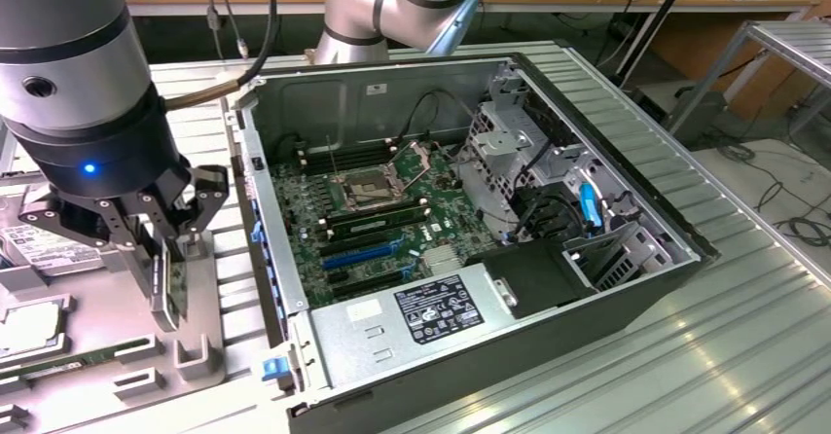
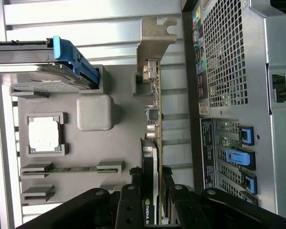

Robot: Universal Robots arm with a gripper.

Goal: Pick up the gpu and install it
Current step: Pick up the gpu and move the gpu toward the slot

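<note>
The gpu (image 1: 162, 296) hangs on edge above the grey holder tray (image 1: 91, 303), at the exterior view's left, beside the open computer case (image 1: 389, 74). My gripper (image 1: 162, 278) reaches down over it from above, shut on the card. The wrist view shows the gpu (image 2: 155, 109) edge-on, green board with a black cooler and a silver end bracket (image 2: 152, 38) at its far end. My black fingers (image 2: 135, 180) press on both faces of the near end. The motherboard (image 1: 377, 210) with its blue expansion slots (image 1: 357, 254) lies bare inside the case.
The tray (image 2: 119, 143) carries a silver hard drive (image 2: 38, 78) with a blue handle, a processor chip (image 2: 44, 134) and a memory stick (image 2: 71, 169). The case's rear panel (image 2: 233, 95) stands close beside the card. Drive cage and cables crowd the case's right half.
</note>
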